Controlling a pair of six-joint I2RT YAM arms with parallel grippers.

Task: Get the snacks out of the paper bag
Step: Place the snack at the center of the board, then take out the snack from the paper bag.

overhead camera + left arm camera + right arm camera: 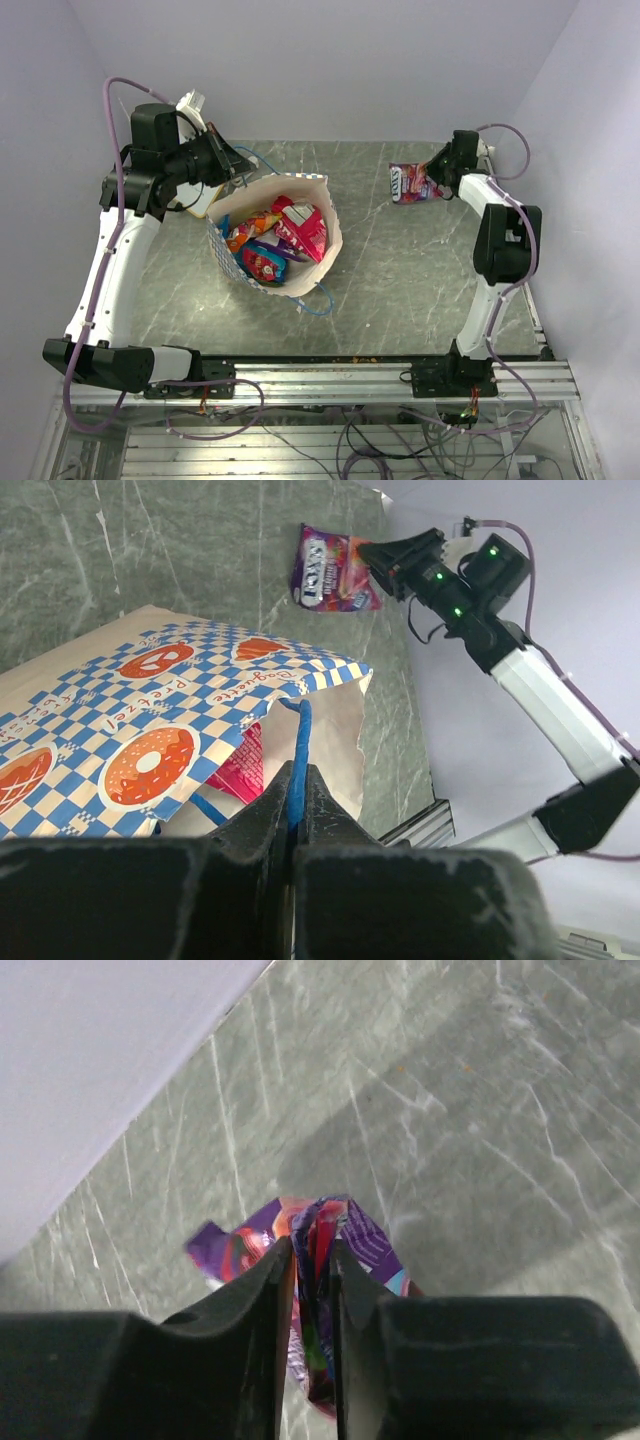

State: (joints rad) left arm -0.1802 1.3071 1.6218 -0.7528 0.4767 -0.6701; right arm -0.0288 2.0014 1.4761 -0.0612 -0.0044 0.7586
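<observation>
The paper bag (pixel 228 204) lies tipped in the left half of the table with its mouth facing up toward the camera. My left gripper (pixel 238 170) is at its far rim, shut on the bag's blue cord handle (pixel 301 730). Inside the bag I see snacks: a large red-pink packet (pixel 302 228), an orange one (pixel 250 230) and a small red one (pixel 265 262). At the far right, my right gripper (pixel 432 180) is shut on a purple snack packet (pixel 410 183). That packet (pixel 365 1245) hangs pinched between the fingers, just above the table.
The bag's second blue handle (pixel 318 300) trails onto the table at its near side. A pale flat object (pixel 203 200) sits behind the bag under the left arm. Walls close in at the back and both sides. A metal rail (pixel 350 375) runs along the near edge.
</observation>
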